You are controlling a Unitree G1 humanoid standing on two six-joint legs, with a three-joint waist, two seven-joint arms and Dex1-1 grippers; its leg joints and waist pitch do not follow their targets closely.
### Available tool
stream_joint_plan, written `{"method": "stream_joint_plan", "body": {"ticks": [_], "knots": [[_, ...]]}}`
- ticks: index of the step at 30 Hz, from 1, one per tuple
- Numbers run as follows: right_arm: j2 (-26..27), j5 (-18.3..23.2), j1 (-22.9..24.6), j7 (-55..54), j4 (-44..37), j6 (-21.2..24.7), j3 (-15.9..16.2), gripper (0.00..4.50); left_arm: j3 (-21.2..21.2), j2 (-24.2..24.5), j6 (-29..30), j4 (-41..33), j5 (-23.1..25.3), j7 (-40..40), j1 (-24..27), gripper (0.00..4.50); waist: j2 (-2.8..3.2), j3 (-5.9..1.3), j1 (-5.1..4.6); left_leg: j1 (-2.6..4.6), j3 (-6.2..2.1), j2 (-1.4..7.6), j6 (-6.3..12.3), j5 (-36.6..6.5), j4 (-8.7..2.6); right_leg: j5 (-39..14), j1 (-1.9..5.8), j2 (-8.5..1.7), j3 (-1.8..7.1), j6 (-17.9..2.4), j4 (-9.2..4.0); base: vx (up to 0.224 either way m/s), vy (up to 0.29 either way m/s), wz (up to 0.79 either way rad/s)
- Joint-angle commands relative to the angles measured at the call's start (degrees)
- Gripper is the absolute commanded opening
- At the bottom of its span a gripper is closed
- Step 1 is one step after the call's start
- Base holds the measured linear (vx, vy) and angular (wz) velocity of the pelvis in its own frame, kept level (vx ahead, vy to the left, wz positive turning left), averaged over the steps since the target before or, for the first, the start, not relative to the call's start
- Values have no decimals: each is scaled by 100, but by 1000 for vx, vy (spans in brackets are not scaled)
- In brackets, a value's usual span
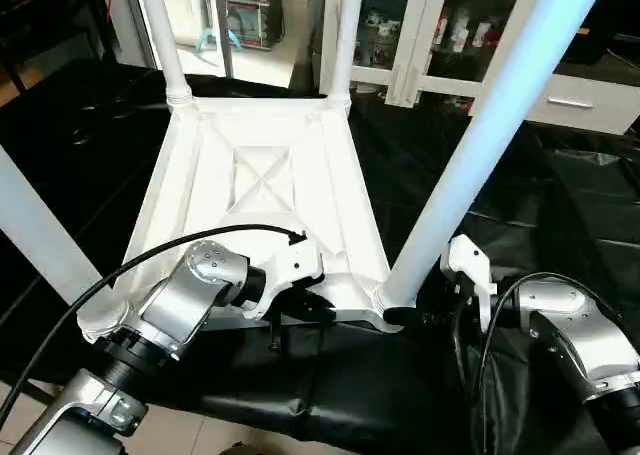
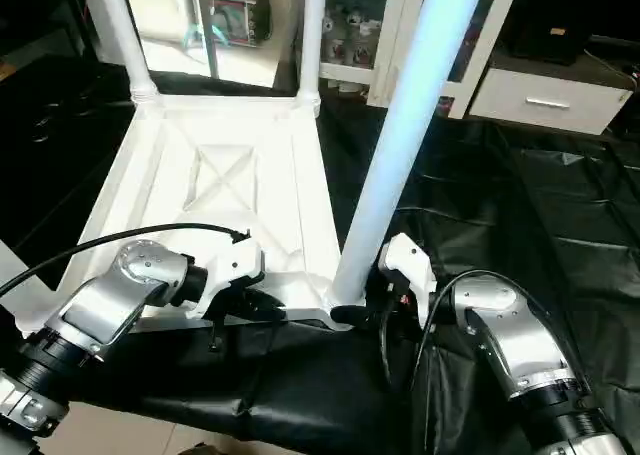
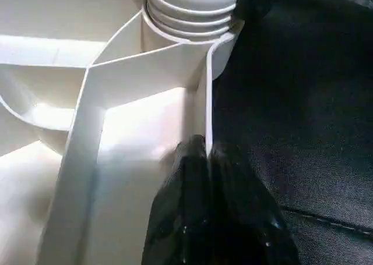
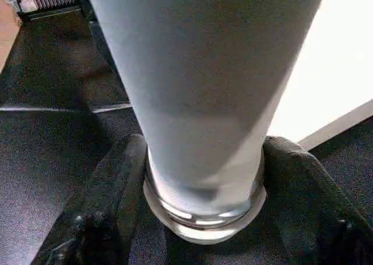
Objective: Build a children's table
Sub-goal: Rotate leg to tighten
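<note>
On the black sheet [image 1: 560,205] lies the tabletop [image 1: 265,190], underside up, with legs standing at its corners. At about five o'clock on the top, the near right leg [image 1: 480,135] is being seated in its socket [image 1: 388,297]; next comes, probably, a firm twist or press to lock it. The right gripper [image 4: 204,218] reaches in level, its fingers [image 4: 113,183] clasping the leg's base on both sides. The left gripper [image 3: 208,160], at six o'clock, pinches the top's near rim wall with closed fingers, steadying it.
</note>
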Motion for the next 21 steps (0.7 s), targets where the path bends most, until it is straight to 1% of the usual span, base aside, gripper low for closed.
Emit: {"method": "stream_joint_plan", "body": {"ticks": [1,3,4,5,6,7,8,9,10,11,12,13,14,15,16,17,18,19,20,21], "knots": [[10,84,-53,87,54,-22,-70,269,-196,3,91,-71,-15,-175,63,0,9,-353,-22,107,-144,355,276,-893,-442,-757,259,-344,250,-1529,-290,0,0,0],[66,87,-66,8,103,-28,-118,268,-188,-4,91,-58,-7,-152,63,0,11,-351,-28,106,-140,351,264,-936,-441,-770,257,-339,250,-1538,-297,0,0,0],[168,13,-121,-243,225,-54,-179,268,-174,-31,71,-32,10,-93,64,0,4,-349,-31,101,-142,349,249,-985,-445,-840,263,-346,249,-1530,-306,0,0,0],[344,-146,-228,-744,467,-66,-263,268,-158,-87,81,31,49,23,45,0,13,-351,-38,104,-143,352,226,-983,-444,-854,252,-352,251,-1539,-302,0,0,0],[587,-432,-377,-1530,821,-83,-348,268,-130,-200,114,150,120,242,-6,0,19,-329,-65,88,-150,343,151,-1087,-465,-1035,244,-342,246,-1497,-329,0,0,0],[673,-555,-425,-1847,944,-70,-363,267,-116,-267,140,222,162,367,-45,0,14,-316,-128,74,-167,330,9,-1259,-494,-1331,246,-334,235,-1408,-353,0,0,0],[746,-600,-450,-2061,1007,-16,-389,267,-101,-327,169,294,205,489,-87,0,-14,-315,-172,100,-182,321,-103,-1500,-499,-1717,243,-343,231,-1276,-392,0,0,0],[846,-605,-469,-2292,1057,79,-441,267,-86,-396,220,375,254,631,-136,0,-15,-309,-198,102,-189,320,-137,-1591,-503,-1880,241,-345,233,-1215,-412,0,0,0],[1014,-596,-494,-2653,1103,209,-535,267,-50,-517,315,516,330,881,-223,0,-15,-304,-222,109,-201,321,-165,-1725,-504,-2146,227,-357,231,-1107,-447,0,0,0],[1129,-590,-511,-2899,1132,295,-600,266,-26,-599,382,611,382,1053,-283,0,-12,-298,-245,107,-198,316,-177,-1757,-505,-2205,215,-345,239,-1074,-454,0,0,0],[1263,-593,-539,-3203,1169,373,-681,266,44,-730,439,779,446,1348,-374,0,-47,-296,-263,114,-208,315,-201,-1860,-511,-2367,205,-346,231,-1006,-482,0,0,0],[1667,-722,-622,-4122,1259,549,-829,266,345,-1195,724,1356,559,2384,-698,0,-43,-295,-286,110,-200,303,-221,-1867,-501,-2433,197,-337,233,-961,-484,0,0,0],[1960,-822,-692,-4824,1335,659,-957,266,580,-1519,815,1777,587,3092,-925,0,-21,-306,-285,147,-204,288,-275,-1839,-485,-2488,152,-343,232,-955,-503,0,0,0],[2114,-856,-720,-5198,1360,658,-1050,266,669,-1650,815,1952,573,3332,-1019,0,-36,-301,-308,140,-201,271,-293,-1836,-486,-2529,147,-325,225,-933,-516,0,0,0],[2192,-869,-732,-5330,1368,652,-1082,266,675,-1692,761,2021,591,3410,-1056,0,-46,-330,-281,158,-219,273,-297,-1830,-485,-2590,157,-345,211,-872,-534,0,0,0],[2282,-885,-746,-5481,1377,644,-1119,266,682,-1741,700,2100,613,3501,-1099,0,-56,-326,-268,121,-209,265,-209,-1737,-490,-2475,168,-352,222,-832,-545,0,0,0],[2432,-923,-750,-5660,1359,634,-1128,266,693,-1825,597,2223,649,3646,-1174,0,-40,-329,-260,105,-213,272,-179,-1696,-495,-2391,179,-357,223,-828,-534,0,0,0],[2554,-1026,-743,-5809,1319,577,-1036,266,690,-1911,532,2331,698,3729,-1250,0,-31,-345,-251,97,-204,271,-139,-1564,-492,-2148,177,-341,227,-832,-517,0,0,0],[2669,-1125,-714,-5846,1245,502,-873,266,721,-2014,447,2415,716,3811,-1329,0,-16,-356,-235,112,-191,275,-127,-1435,-488,-1835,174,-333,233,-890,-492,0,0,0],[2678,-1135,-708,-5792,1232,485,-818,266,707,-2020,444,2405,727,3779,-1338,0,-16,-360,-223,105,-193,280,-106,-1365,-490,-1662,191,-330,231,-934,-467,0,0,0]]}}
